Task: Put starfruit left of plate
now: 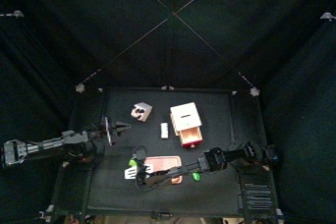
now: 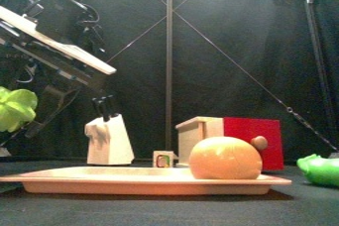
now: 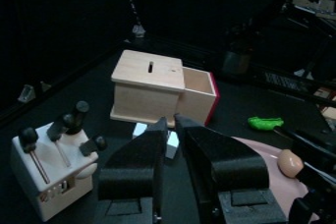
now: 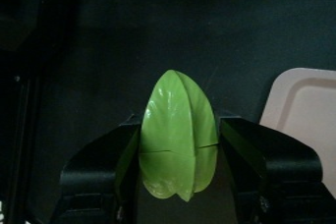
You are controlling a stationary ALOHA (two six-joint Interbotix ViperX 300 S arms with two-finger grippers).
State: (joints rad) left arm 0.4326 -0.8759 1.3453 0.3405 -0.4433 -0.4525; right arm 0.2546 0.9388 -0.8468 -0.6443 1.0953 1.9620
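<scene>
My right gripper (image 1: 133, 171) reaches from the right, over the plate, and is shut on the starfruit (image 4: 174, 144), a ridged yellow-green toy fruit with a pointed end. The starfruit (image 1: 132, 172) hangs just left of the salmon-pink plate (image 1: 160, 159). In the front view the starfruit (image 2: 14, 106) is clear above the table at the far left, higher than the plate (image 2: 79, 178). A corner of the plate (image 4: 308, 110) shows beside the right jaw. My left gripper (image 3: 171, 135) rests shut and holds nothing, at the table's left side behind the plate.
A round orange-yellow fruit (image 2: 225, 158) sits on the plate. Behind stand a tan-and-red box (image 1: 187, 120), a white block with black pegs (image 1: 140, 110) and a small cube (image 2: 163, 159). A bright green oblong item (image 1: 195, 176) lies right of the plate.
</scene>
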